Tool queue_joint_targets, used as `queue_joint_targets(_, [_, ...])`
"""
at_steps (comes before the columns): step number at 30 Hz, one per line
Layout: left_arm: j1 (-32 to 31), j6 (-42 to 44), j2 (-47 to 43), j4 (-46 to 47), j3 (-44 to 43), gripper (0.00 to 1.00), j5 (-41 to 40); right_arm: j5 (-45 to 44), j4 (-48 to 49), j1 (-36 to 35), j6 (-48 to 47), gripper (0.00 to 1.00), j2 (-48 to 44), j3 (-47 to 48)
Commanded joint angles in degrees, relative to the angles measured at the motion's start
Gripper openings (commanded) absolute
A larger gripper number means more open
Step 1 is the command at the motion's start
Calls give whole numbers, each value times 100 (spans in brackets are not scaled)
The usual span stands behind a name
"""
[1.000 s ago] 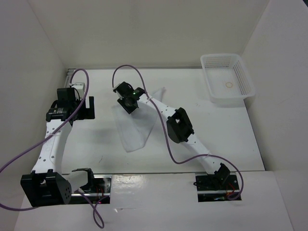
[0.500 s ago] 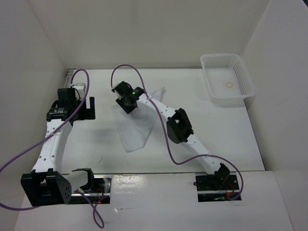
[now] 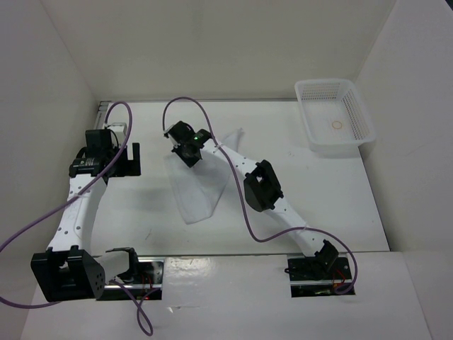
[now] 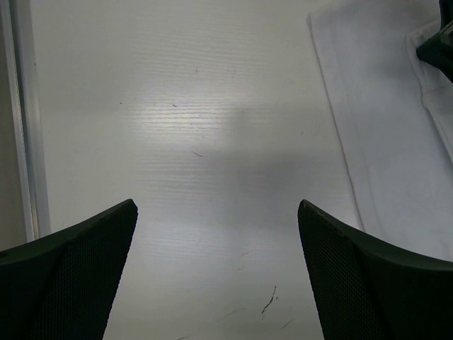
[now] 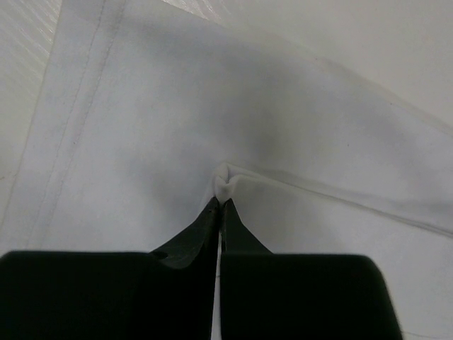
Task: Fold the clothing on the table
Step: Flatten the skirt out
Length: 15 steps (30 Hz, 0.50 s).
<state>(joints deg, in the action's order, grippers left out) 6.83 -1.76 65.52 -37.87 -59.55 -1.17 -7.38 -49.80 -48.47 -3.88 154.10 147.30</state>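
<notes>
Nearest the arm bases, the tapered end of the clothing (image 3: 195,191) lies flat on the table (image 3: 318,198), on the near side of the right gripper (image 3: 187,152). From there the thin white fabric runs up to that gripper and widens as it goes.

The left gripper (image 4: 216,212) is raised well above bare tabletop with its fingers spread wide and nothing between them. In its wrist view the metal rail (image 4: 18,142) at the table's edge runs along its left. The garment's stitched side lies ahead and to its right, apart from both fingers. The dark tip of the right gripper shows at the far right corner of that view.

The right gripper is pressed together on the clothing and pinches a small pucker of white cloth just past its fingertips. In its wrist view the fabric spreads out to both sides and beyond the pinch. A stitched hem runs to the left of the fingers, and a folded ridge leads away to the right. Bare table shows past the cloth's far edge.

A purple cable (image 3: 177,106) loops over the table beyond the right gripper. Farthest away, well to the right of that gripper, a white mesh basket (image 3: 333,147) stands at the table's far corner with a small ring (image 3: 336,126) lying inside it.
</notes>
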Motion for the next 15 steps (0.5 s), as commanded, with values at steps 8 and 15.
queue_joint_targets(8, [38,52,-4,157,31,100,143,-89,-109,4,-95,0,-1451,-61])
queue_joint_targets(15, [38,53,-4,157,31,100,257,-194,233,312,-341,0,-2954,-1544])
